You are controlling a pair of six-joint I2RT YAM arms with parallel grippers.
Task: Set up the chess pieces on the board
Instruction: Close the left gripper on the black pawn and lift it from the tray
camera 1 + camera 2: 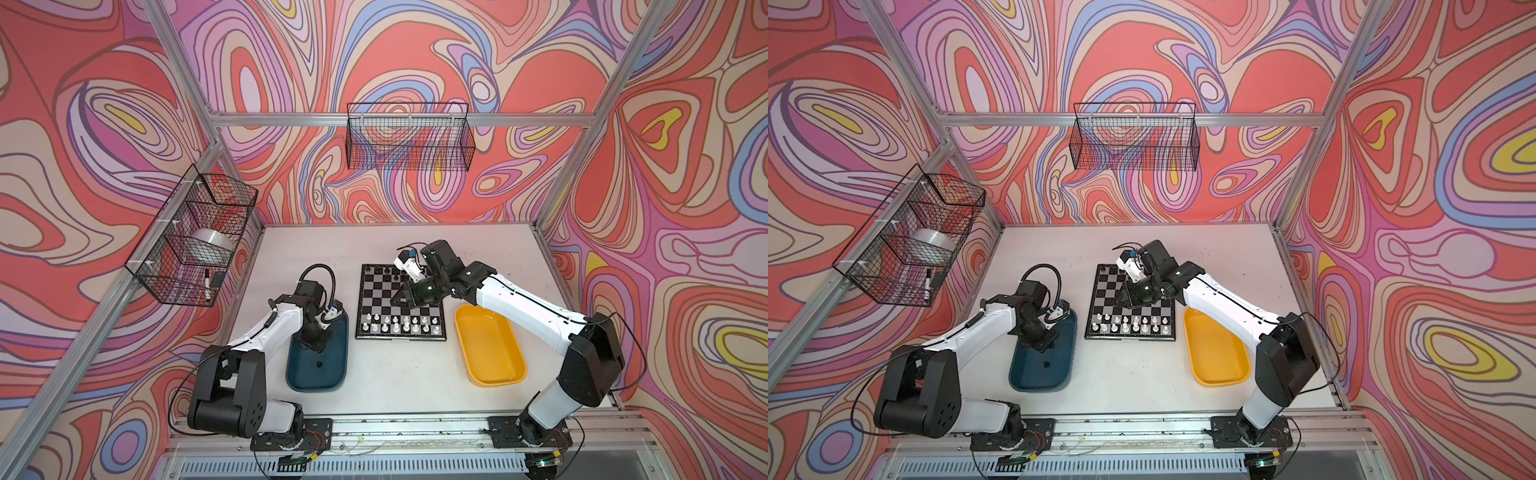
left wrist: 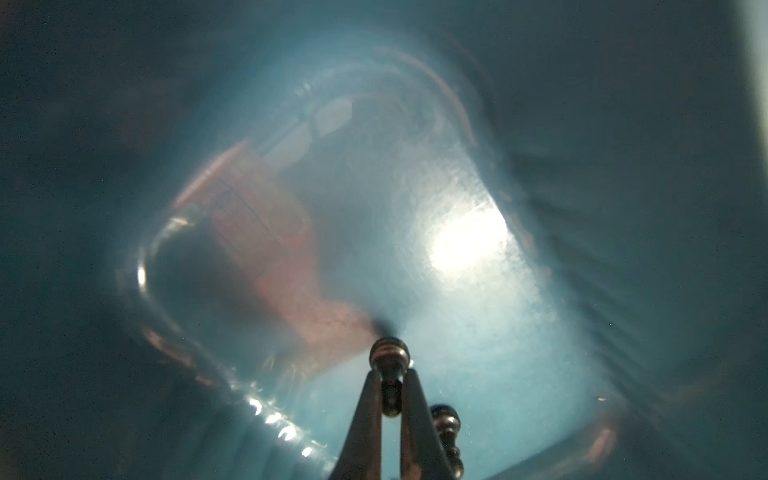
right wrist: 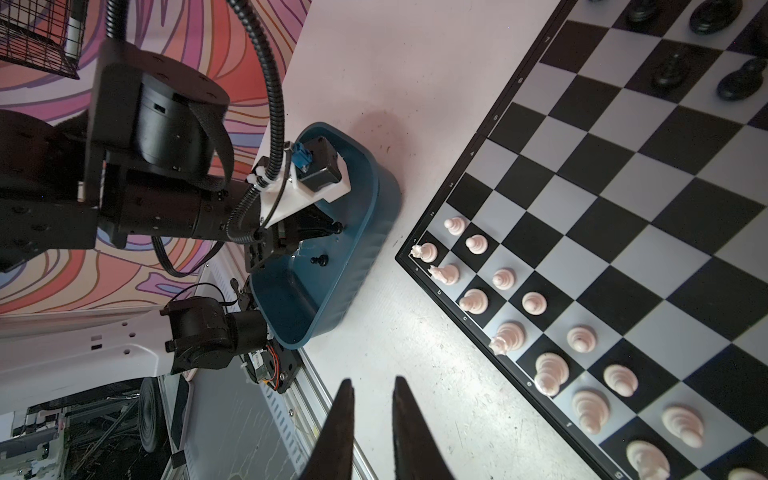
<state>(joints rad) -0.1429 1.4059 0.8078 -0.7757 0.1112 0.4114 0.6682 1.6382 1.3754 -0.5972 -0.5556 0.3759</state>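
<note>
chess piece (image 2: 389, 352) clamped in left pincer (image 2: 391, 376).

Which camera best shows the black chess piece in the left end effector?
Left wrist view: the black chess piece close up, pinched in the left end effector. The right wrist view shows it small against the teal tray; in both top views the arm hides it.

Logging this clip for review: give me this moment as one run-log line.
left hand: shut on black piece in teal tray | right hand: open, empty, above board | white pieces: on two near rows
</note>
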